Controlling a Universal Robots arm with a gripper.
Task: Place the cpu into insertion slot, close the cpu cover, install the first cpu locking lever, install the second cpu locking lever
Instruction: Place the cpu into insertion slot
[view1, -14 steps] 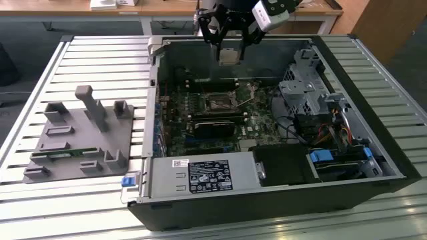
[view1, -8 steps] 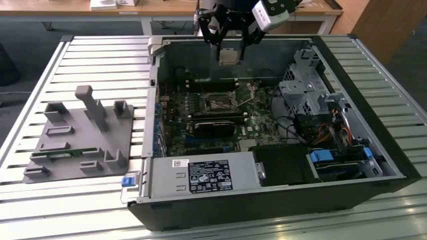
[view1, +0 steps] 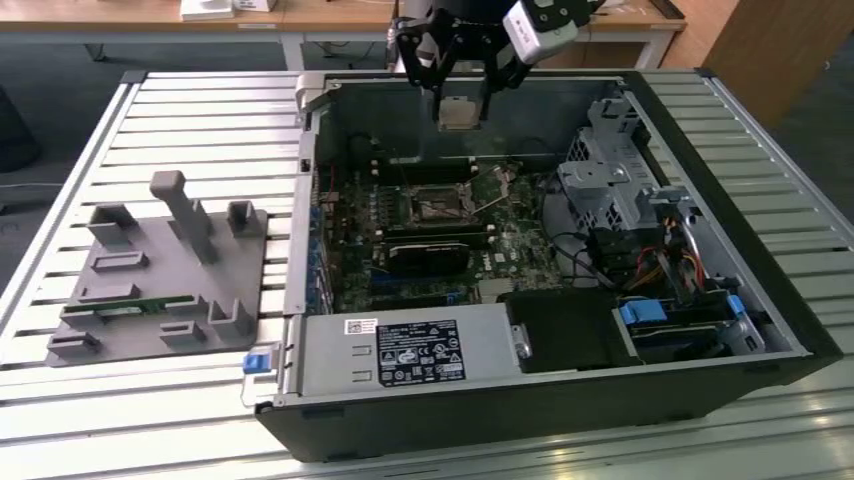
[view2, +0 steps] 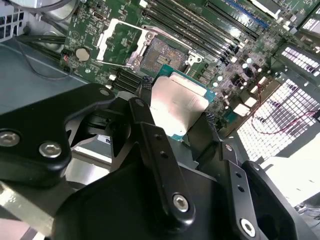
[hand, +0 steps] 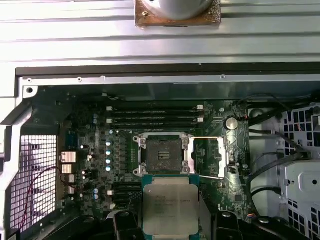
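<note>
Overhead in an open computer case (view1: 534, 425), the gripper (view1: 461, 88) of a robot arm clenches the cpu (view1: 458, 113) by two opposite edges, the chip's silvery-beige top turned to the first wrist view. In the exterior view the chip hangs well above the green board, over the far side of the case. The insertion slot (view1: 434, 205) lies nearer and lower, bare and dark-centred. The cpu cover (hand: 209, 157) is swung open just beside the slot, on the exterior view's right.

The hazards look plain enough. Held by its edges alone, the chip could slip and drop onto the board. A tilted or turned descent could seat it askew and harm the socket. The open cover and the memory slots (hand: 152, 116) appear to leave the fingers (view2: 145, 92) little room near the socket.
</note>
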